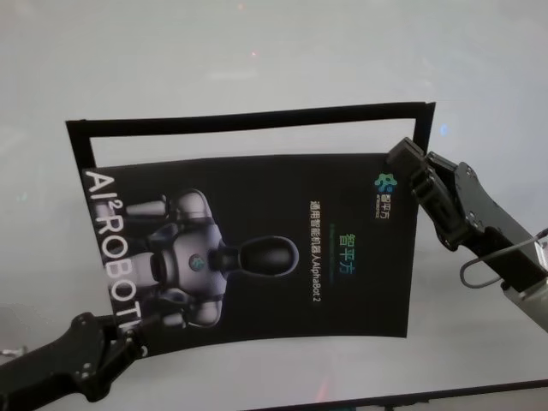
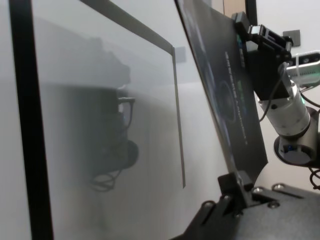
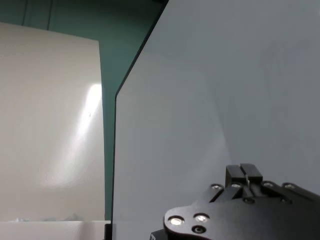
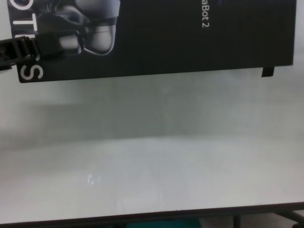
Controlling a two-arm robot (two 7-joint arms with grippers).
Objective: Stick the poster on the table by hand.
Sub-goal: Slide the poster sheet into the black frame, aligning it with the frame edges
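Observation:
The black poster (image 1: 274,248) with the white-grey robot and white letters hangs a little above the white table (image 1: 257,51), its shadow beneath it. My left gripper (image 1: 128,338) is shut on its near left corner; this also shows in the chest view (image 4: 52,45) and in the left wrist view (image 2: 235,182). My right gripper (image 1: 401,163) is shut on the far right corner, which the left wrist view (image 2: 245,35) shows too. The poster (image 2: 225,100) is tilted off the table top. In the right wrist view the fingertips (image 3: 245,172) are pressed together.
Narrow black tape strips (image 1: 248,118) lie on the table along the poster's far, left and right sides, also seen in the left wrist view (image 2: 27,125). A cable loop (image 1: 488,265) hangs at the right wrist. The table's dark near edge (image 4: 152,216) runs below bare white surface.

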